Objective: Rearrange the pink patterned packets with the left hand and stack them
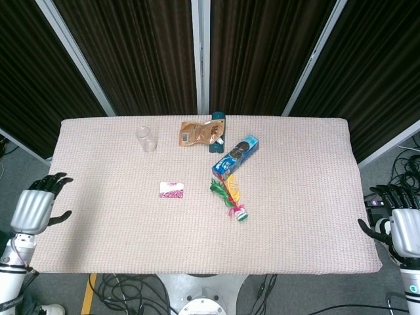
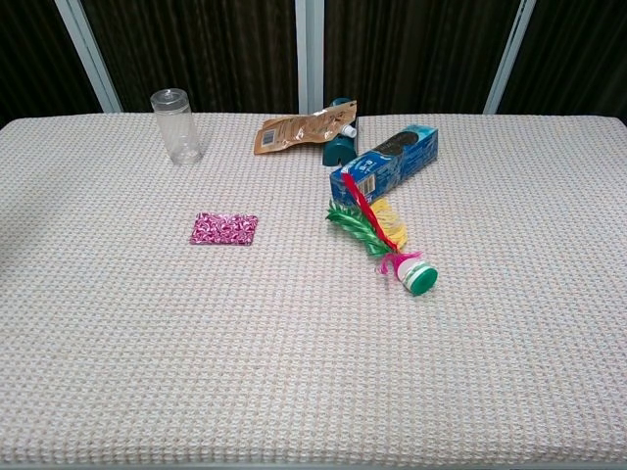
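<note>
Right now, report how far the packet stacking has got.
Nothing looks done: the pink patterned packet lies flat on the table, alone or already stacked I cannot tell. Nothing is in hand: the left hand hovers open at the table's left edge, the right hand open at the right edge. Reaching, gripping and stacking all remain.

One flat pink patterned packet [image 2: 224, 229], one clear plastic cup [image 2: 176, 126], one brown foil pouch [image 2: 304, 129], one blue cardboard biscuit box [image 2: 384, 164], one feathered green-capped shuttlecock [image 2: 384, 240], one dark teal object [image 2: 336, 147].
</note>
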Controlling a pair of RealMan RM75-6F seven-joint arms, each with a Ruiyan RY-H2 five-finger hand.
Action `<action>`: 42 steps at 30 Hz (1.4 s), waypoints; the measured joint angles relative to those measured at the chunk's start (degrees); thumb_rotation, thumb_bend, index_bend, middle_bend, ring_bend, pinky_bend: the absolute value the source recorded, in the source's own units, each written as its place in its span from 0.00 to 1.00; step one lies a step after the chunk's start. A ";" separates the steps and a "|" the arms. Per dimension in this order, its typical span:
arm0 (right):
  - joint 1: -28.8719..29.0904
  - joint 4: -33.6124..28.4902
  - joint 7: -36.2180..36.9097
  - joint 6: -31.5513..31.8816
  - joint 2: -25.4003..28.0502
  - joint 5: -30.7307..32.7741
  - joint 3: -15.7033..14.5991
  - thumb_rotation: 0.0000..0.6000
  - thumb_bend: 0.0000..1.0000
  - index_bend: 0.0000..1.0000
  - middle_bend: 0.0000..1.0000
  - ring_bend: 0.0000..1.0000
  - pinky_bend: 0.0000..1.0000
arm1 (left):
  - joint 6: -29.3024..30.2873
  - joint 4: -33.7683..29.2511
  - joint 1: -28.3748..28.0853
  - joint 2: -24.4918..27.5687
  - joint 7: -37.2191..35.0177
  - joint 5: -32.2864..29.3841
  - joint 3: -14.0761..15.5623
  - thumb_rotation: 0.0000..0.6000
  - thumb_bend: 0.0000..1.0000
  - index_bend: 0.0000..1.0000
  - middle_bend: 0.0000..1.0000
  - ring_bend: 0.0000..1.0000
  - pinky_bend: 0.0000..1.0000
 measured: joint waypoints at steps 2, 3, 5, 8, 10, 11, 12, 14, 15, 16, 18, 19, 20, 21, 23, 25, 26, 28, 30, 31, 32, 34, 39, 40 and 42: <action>0.14 -0.28 -0.17 -0.07 0.18 -0.01 0.12 0.81 0.13 0.24 0.20 0.14 0.14 | -1.75 1.66 -2.17 -0.70 -1.64 0.93 -0.54 1.00 0.21 0.33 0.51 0.52 0.65; 0.21 -0.47 -0.23 -0.06 0.28 -0.04 0.19 0.81 0.13 0.24 0.20 0.14 0.14 | -2.73 2.23 -3.07 -0.96 -2.25 1.22 -0.69 1.00 0.22 0.33 0.54 0.55 0.68; 0.29 -0.73 -0.29 -0.06 0.41 -0.05 0.27 0.80 0.13 0.24 0.20 0.14 0.14 | -5.51 3.49 -5.32 -1.57 -3.54 1.88 -0.88 1.00 0.24 0.34 0.61 0.64 0.76; 0.49 -1.02 -0.49 -0.40 0.59 0.00 0.29 0.80 0.13 0.24 0.20 0.14 0.14 | -10.36 5.72 -8.97 -2.89 -5.29 2.59 -0.98 1.00 0.28 0.34 0.67 0.71 0.84; 0.65 -1.24 -0.64 -0.75 0.69 0.04 0.24 0.81 0.13 0.24 0.20 0.14 0.14 | -14.12 7.65 -11.72 -4.27 -6.38 2.92 -0.96 1.00 0.31 0.34 0.70 0.75 0.87; 0.70 -1.36 -0.70 -0.85 0.71 0.04 0.20 0.81 0.13 0.24 0.20 0.14 0.14 | -15.76 8.58 -12.92 -5.00 -6.79 3.01 -0.92 1.00 0.33 0.34 0.72 0.77 0.89; 0.76 -1.51 -0.78 -0.96 0.73 0.03 0.16 0.81 0.13 0.24 0.20 0.14 0.14 | -17.40 9.54 -14.10 -5.79 -7.16 3.09 -0.87 1.00 0.36 0.34 0.74 0.78 0.90; 0.84 -1.67 -0.89 -1.11 0.74 0.01 0.10 0.80 0.13 0.24 0.20 0.14 0.14 | -21.16 11.87 -16.84 -7.92 -7.94 3.21 -0.66 1.00 0.39 0.34 0.77 0.80 0.92; 0.90 -1.74 -0.96 -1.26 0.73 0.01 0.05 0.80 0.13 0.24 0.20 0.14 0.14 | -22.69 12.90 -17.95 -8.89 -8.21 3.23 -0.53 1.00 0.40 0.34 0.78 0.81 0.92; 0.95 -1.79 -1.00 -1.38 0.70 0.01 0.00 0.80 0.13 0.24 0.20 0.14 0.14 | -24.68 14.14 -19.29 -10.09 -8.45 3.20 -0.34 1.00 0.42 0.34 0.79 0.81 0.93; 1.08 -1.83 -1.07 -1.71 0.61 0.05 -0.10 0.81 0.13 0.24 0.20 0.14 0.14 | -27.61 15.74 -21.07 -11.75 -8.45 2.98 -0.02 1.00 0.43 0.34 0.80 0.82 0.93; 1.16 -1.84 -1.10 -1.88 0.56 0.09 -0.13 0.81 0.13 0.24 0.20 0.14 0.14 | -29.46 16.81 -22.19 -13.00 -8.25 2.65 0.16 1.00 0.43 0.34 0.81 0.82 0.93; 1.24 -1.84 -1.14 -2.05 0.51 0.13 -0.15 0.81 0.12 0.24 0.20 0.14 0.14 | -30.69 17.58 -22.96 -14.00 -8.03 2.31 0.28 1.00 0.44 0.34 0.81 0.83 0.93; 1.37 -1.84 -1.19 -2.28 0.43 0.18 -0.18 0.81 0.13 0.24 0.20 0.14 0.14 | -31.76 18.34 -23.65 -15.01 -7.81 1.85 0.35 1.00 0.44 0.34 0.81 0.83 0.93; 1.55 -1.89 -1.36 -2.62 0.32 0.25 -0.23 0.81 0.13 0.24 0.20 0.14 0.14 | -33.72 19.75 -24.83 -17.04 -7.41 0.31 0.35 1.00 0.44 0.32 0.82 0.83 0.93; 1.83 -2.05 -1.56 -2.95 0.21 0.21 -0.27 0.81 0.13 0.24 0.20 0.14 0.14 | -35.84 20.67 -25.79 -18.47 -7.04 -1.52 0.22 1.00 0.44 0.29 0.82 0.83 0.93; 1.95 -2.10 -1.59 -3.06 0.16 0.16 -0.27 0.81 0.13 0.24 0.20 0.14 0.14 | -36.81 21.01 -26.24 -19.02 -6.77 -2.32 0.15 1.00 0.44 0.29 0.82 0.83 0.94; 2.17 -2.11 -1.61 -3.27 0.04 0.08 -0.27 0.81 0.13 0.24 0.20 0.14 0.14 | -38.87 21.86 -27.33 -20.30 -5.67 -4.09 0.00 1.00 0.44 0.29 0.83 0.83 0.94; 2.29 -2.04 -1.57 -3.48 -0.06 0.10 -0.31 0.81 0.13 0.24 0.20 0.14 0.14 | -40.21 22.52 -28.20 -21.20 -4.36 -5.42 -0.14 1.00 0.44 0.29 0.83 0.83 0.94; 2.34 -1.99 -1.51 -3.54 -0.11 0.14 -0.32 0.80 0.13 0.24 0.20 0.14 0.14 | -41.05 22.90 -28.76 -21.72 -3.50 -6.33 -0.28 1.00 0.45 0.29 0.84 0.83 0.94; 2.37 -1.95 -1.44 -3.60 -0.14 0.18 -0.33 0.80 0.13 0.24 0.20 0.14 0.14 | -41.58 23.16 -29.15 -22.09 -2.95 -7.02 -0.41 1.00 0.45 0.29 0.84 0.83 0.94; 2.40 -1.81 -1.27 -3.71 -0.23 0.29 -0.38 0.80 0.13 0.24 0.20 0.14 0.14 | -42.57 23.70 -30.01 -22.90 -1.94 -8.57 -0.77 1.00 0.47 0.29 0.84 0.83 0.94; 2.34 -1.53 -0.85 -3.88 -0.26 0.67 -0.50 0.81 0.13 0.24 0.20 0.14 0.14 | -43.67 23.93 -31.61 -23.96 0.21 -10.42 -1.14 1.00 0.51 0.29 0.85 0.84 0.94; 2.32 -1.47 -0.77 -3.88 -0.26 0.72 -0.52 0.81 0.13 0.24 0.20 0.14 0.14 | -43.90 23.90 -31.99 -24.16 0.71 -10.87 -1.21 1.00 0.52 0.29 0.85 0.84 0.94; 2.31 -1.38 -0.61 -3.90 -0.24 0.75 -0.55 0.82 0.12 0.24 0.20 0.14 0.14 | -44.25 23.82 -32.57 -24.46 1.37 -11.58 -1.34 1.00 0.53 0.29 0.85 0.84 0.94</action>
